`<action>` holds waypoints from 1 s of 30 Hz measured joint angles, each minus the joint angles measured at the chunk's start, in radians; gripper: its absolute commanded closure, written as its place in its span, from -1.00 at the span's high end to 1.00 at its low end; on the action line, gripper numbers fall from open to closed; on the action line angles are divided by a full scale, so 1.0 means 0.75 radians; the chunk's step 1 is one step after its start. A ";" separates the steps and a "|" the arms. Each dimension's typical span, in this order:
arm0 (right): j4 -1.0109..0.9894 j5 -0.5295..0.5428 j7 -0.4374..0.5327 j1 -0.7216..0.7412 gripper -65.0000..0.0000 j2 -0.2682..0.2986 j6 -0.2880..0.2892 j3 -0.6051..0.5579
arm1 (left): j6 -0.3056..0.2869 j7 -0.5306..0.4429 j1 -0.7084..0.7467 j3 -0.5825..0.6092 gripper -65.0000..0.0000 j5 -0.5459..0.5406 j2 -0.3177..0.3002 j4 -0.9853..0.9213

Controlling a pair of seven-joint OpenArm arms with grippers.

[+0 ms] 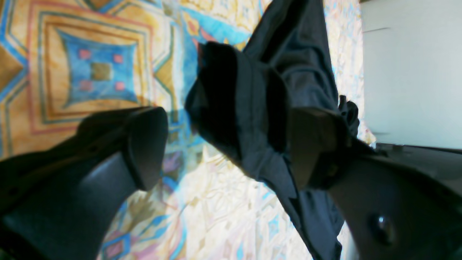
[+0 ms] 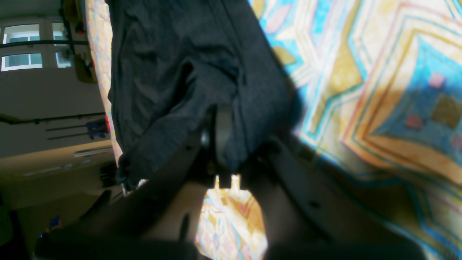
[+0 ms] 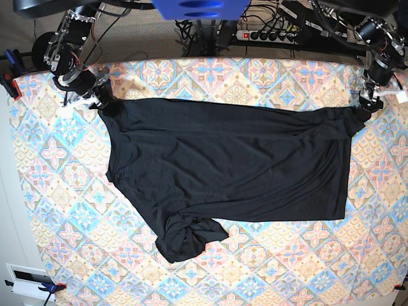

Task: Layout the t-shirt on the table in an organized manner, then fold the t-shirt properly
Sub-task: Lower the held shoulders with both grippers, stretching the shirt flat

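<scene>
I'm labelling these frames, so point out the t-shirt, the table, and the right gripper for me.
t-shirt (image 3: 229, 166): base view, middle of the spread black body.
table (image 3: 70, 191): base view, bare patterned cloth beside the shirt.
right gripper (image 2: 222, 144): right wrist view, between the fingertips, jaws pinched on the shirt's edge.

One t-shirt (image 3: 223, 166), one table (image 3: 57, 191), two end effectors.

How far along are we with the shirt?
Mostly spread: the t-shirt lies across the table. In hand: right gripper pinches one corner; left gripper is open at the other. Left: one sleeve is bunched near the front edge, and no folds are made.
</scene>
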 measured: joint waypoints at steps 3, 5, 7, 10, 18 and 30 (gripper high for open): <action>0.000 -0.001 0.000 0.001 -0.98 0.000 -0.001 -0.001 | -0.015 -0.033 -0.069 -0.005 0.58 -0.004 -0.003 -0.108; 0.000 -0.001 0.000 0.000 -0.98 0.001 -0.001 -0.002 | -0.023 -0.041 -0.109 -0.005 0.58 -0.001 -0.008 -0.162; 0.000 -0.001 0.000 0.000 -0.98 0.000 -0.001 -0.002 | -0.023 -0.041 -0.134 -0.005 0.58 0.028 -0.008 -0.176; 0.000 -0.001 0.000 0.000 -0.98 0.000 -0.001 -0.002 | -0.025 -0.041 -0.165 -0.006 0.58 0.064 -0.007 -0.179; 0.000 -0.001 -0.001 0.000 -0.99 0.000 -0.001 -0.002 | -0.022 -0.059 -0.186 0.048 0.58 0.081 -0.009 -0.179; 0.000 -0.002 -0.003 0.000 -0.99 0.000 -0.001 -0.002 | -0.027 -0.039 -0.195 0.176 -0.98 0.117 -0.009 -0.179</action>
